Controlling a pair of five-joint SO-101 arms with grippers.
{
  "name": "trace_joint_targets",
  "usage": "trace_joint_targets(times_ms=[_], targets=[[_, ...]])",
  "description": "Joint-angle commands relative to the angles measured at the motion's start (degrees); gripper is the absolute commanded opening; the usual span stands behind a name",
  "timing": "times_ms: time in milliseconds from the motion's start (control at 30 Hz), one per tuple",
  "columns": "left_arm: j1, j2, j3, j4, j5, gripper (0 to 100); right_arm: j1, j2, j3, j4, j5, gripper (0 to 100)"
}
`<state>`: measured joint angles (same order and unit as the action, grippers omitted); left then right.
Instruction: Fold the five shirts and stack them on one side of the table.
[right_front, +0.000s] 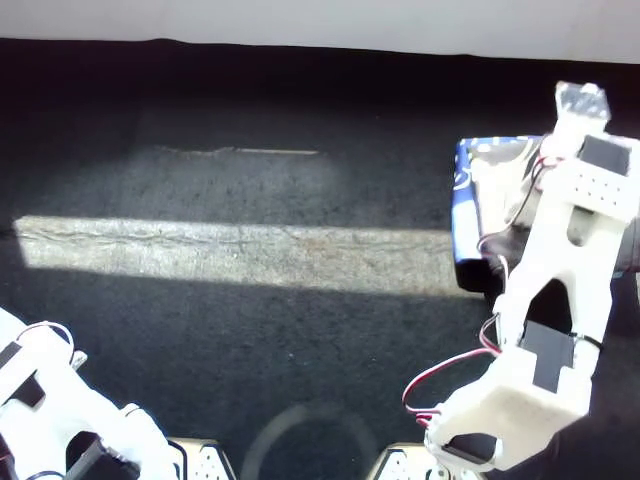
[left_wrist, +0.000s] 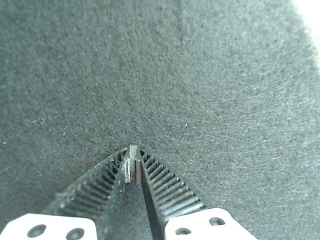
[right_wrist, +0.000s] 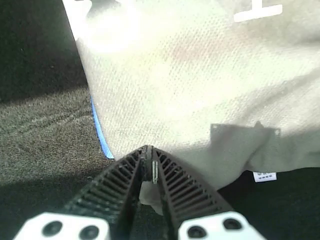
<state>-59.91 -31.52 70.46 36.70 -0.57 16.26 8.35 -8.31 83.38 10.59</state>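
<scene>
Right jaws shut, empty, above pale folded shirt

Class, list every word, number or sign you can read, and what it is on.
No text is readable.
The white mark on the beige shirt: cut off, unreadable.
The small label at its edge: print too small.
The white pattern on the blue shirt: blurred.

Dark felt table cover; sunlit band across middle; pale strip beyond, possibly wall.
</scene>
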Motion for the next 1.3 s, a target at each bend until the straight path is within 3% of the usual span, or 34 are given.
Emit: trace_joint_targets(times_ms=[0, 267, 433, 833, 1133, 1267], targets=[[1.1, -0.3, -0.1, -0.6, 0.2, 1, -0.9, -6.1, 8.6, -6.5, -0.4, 0.7], [1.1, -0.3, -0.1, -0.6, 0.2, 1, -4.3, -7.0, 21.8, -23.1, -0.5, 0.7], [1.1, -0.3, -0.1, -0.6, 0.2, 1, -5.9, -7.4, 22.0, -27.1, -0.9, 0.7], [1.1, -0.3, -0.1, -0.6, 0.2, 1, -5.9, -17.2, 7.3, -14.5, -0.9, 0.7], [1.1, -0.3, -0.1, -0.6, 0.2, 1, -7.4, -38.7, 7.7, 0.3, -0.9, 0.7], [1.1, -0.3, -0.1, -0.6, 0.2, 1, -10.4, -47.9, 15.7, 3.5, -0.9, 0.7]])
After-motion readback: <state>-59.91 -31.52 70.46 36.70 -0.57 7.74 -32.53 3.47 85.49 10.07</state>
